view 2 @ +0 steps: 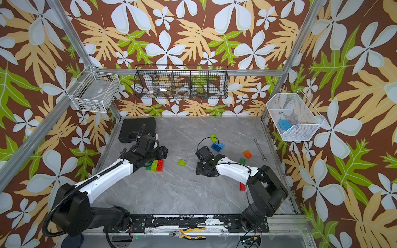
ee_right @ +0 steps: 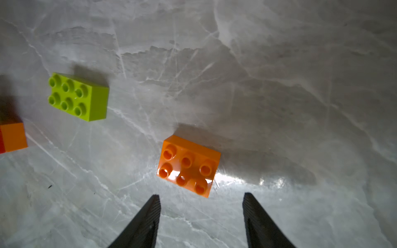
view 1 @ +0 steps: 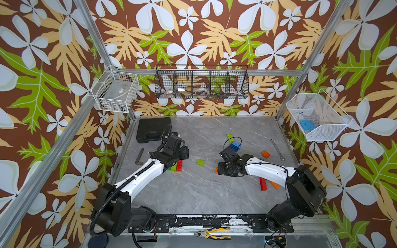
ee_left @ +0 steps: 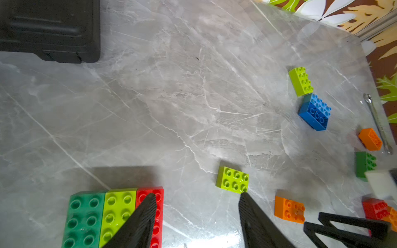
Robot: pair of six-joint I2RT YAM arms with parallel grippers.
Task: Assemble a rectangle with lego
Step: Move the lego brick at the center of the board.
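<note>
A joined row of lego, dark green (ee_left: 83, 216), lime (ee_left: 117, 210) and red (ee_left: 160, 214), lies at the table's left middle (view 1: 176, 166). My left gripper (ee_left: 197, 195) is open and empty, with one finger over the red brick and the other beside a loose lime brick (ee_left: 233, 180). My right gripper (ee_right: 202, 195) is open just short of an orange six-stud brick (ee_right: 189, 165), which is mostly hidden under the wrist in a top view (view 1: 216, 170). The loose lime brick (view 1: 200, 162) lies between the two arms.
More bricks lie to the right: lime (view 1: 230, 137), blue (view 1: 235, 147), orange (view 1: 266, 154), dark green (view 2: 243, 161), and a long red one (view 1: 263, 184) under the right arm. A black case (view 1: 153, 130), a bent metal tool (view 1: 140, 156) and a wrench (view 1: 277, 149) lie near the edges.
</note>
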